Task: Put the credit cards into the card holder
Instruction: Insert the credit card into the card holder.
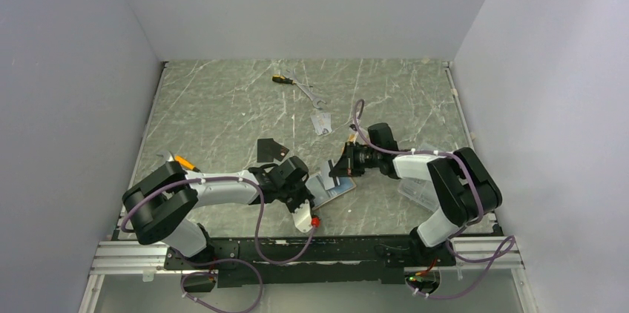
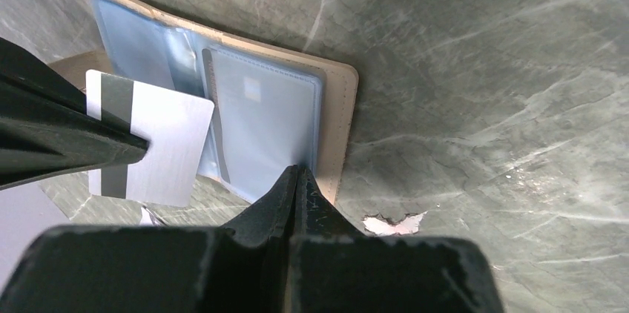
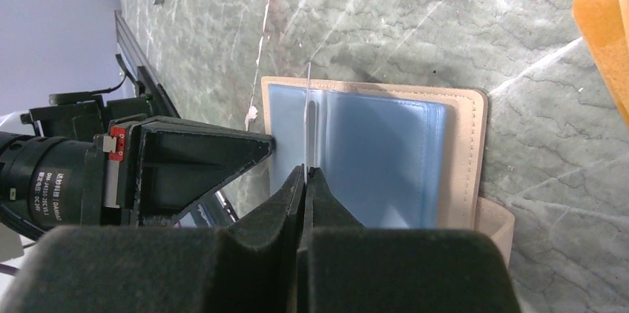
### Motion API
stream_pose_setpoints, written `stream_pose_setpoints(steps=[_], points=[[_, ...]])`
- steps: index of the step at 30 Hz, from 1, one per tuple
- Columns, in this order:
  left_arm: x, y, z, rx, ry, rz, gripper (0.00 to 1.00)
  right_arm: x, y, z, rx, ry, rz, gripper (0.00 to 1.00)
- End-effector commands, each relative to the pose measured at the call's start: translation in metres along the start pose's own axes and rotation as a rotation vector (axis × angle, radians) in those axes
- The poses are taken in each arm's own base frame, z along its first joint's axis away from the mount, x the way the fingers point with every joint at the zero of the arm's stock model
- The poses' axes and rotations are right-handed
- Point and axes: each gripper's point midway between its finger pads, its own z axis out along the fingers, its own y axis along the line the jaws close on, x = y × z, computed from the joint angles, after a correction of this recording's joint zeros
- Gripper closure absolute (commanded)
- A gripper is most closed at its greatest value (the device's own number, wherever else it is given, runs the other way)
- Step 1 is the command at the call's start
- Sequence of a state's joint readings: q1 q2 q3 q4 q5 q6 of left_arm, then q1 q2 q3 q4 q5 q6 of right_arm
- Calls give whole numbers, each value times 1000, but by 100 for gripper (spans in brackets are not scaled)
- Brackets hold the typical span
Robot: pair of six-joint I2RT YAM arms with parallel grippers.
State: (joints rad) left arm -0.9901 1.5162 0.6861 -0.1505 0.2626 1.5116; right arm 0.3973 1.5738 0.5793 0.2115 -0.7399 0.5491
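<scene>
While the right pincer (image 3: pixel 305 172) pinches a thin silver-grey card (image 3: pixel 307 120) edge-on to its camera, the closed left pincer's (image 2: pixel 297 173) camera shows its striped face.

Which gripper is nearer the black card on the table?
Left. The left gripper grips the card holder just right of the black card; the right gripper is farther right.

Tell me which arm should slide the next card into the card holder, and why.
Right. The right gripper is shut on a silver card held over the open card holder. The left gripper is shut at its edge, seemingly pinning it open, and carries no card.
</scene>
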Motion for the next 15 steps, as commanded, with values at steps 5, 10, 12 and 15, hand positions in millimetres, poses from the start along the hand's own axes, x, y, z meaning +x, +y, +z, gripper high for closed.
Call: stream_pose_setpoints(steps=[5,10,12,15], points=[[-3,-30,-1,96,-7,-10,97,-6,2,9,-28,-38,-47,100],[-2,-31,-2,101,-2,-10,98,3,-2,12,-17,-14,-52,100],[-2,-32,-3,102,1,-10,97,6,-5,12,-13,-7,-50,100],[-1,-33,-3,105,4,-14,98,13,-7,11,-15,10,-40,100]])
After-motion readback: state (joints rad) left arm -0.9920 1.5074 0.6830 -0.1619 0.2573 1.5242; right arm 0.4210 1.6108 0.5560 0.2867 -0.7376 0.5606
